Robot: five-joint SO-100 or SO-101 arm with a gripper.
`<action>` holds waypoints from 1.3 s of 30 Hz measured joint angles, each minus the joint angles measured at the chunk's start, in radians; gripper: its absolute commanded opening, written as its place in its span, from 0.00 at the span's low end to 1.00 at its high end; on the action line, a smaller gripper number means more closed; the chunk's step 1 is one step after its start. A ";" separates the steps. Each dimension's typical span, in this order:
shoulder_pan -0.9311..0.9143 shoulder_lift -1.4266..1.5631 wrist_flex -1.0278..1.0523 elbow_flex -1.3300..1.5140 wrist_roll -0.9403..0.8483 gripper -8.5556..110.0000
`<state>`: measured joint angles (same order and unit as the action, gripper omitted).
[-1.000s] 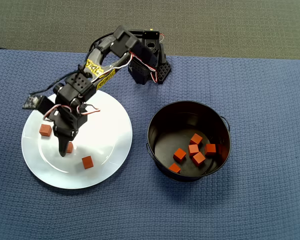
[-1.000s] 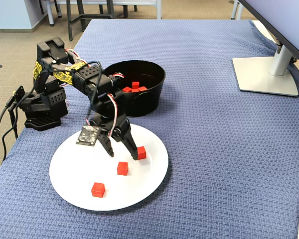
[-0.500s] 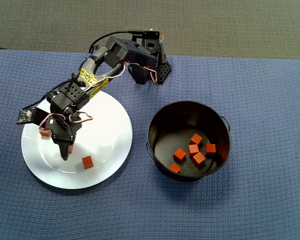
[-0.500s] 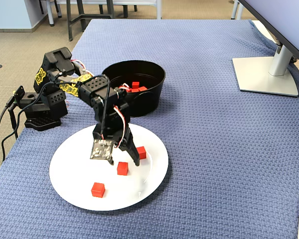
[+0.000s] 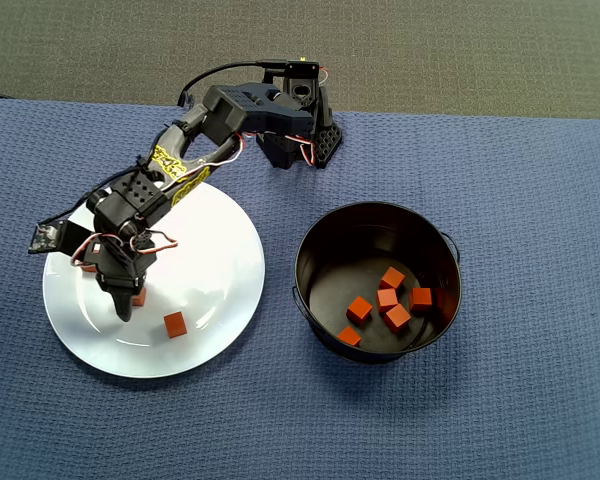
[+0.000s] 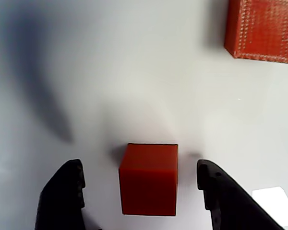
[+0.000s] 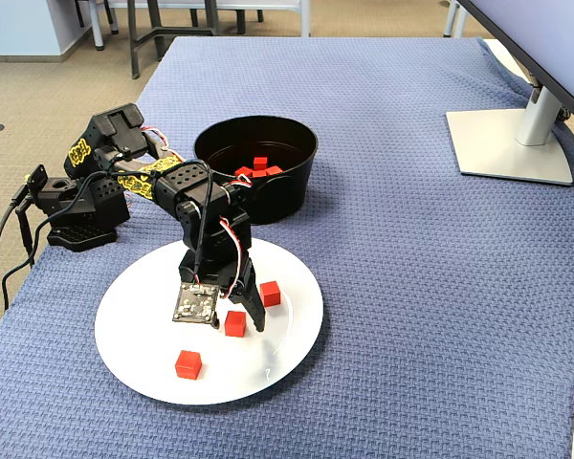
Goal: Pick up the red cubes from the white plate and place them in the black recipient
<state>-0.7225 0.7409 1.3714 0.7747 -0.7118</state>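
Three red cubes lie on the white plate (image 5: 215,260). One red cube (image 6: 149,178) sits between the open fingers of my gripper (image 6: 140,167), with a gap on each side. In the overhead view my gripper (image 5: 128,300) partly hides that cube (image 5: 139,297); a second cube (image 5: 174,324) lies to its right and a third (image 5: 85,268) peeks out at the upper left of my gripper. In the fixed view my gripper (image 7: 237,320) stands over the middle cube (image 7: 234,323). The black recipient (image 5: 320,245) holds several red cubes (image 5: 386,297).
The arm's base (image 5: 300,130) stands at the back edge of the blue cloth, behind the plate. A monitor stand (image 7: 512,143) sits at the far right of the fixed view. The plate (image 7: 134,325) lies close to the pot (image 7: 268,196).
My gripper has dropped lower, from just above the middle cube to straddling it. Its jaws stay open. No cube has moved.
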 measured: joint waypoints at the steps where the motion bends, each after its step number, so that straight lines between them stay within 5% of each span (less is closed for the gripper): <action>1: 0.000 0.000 0.000 0.000 0.000 0.23; 26: 0.002 0.018 -0.025 0.025 0.083 0.07; 39: 0.074 0.649 0.040 0.334 0.359 0.07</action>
<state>-0.6489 1.3898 1.4113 1.1091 -0.3528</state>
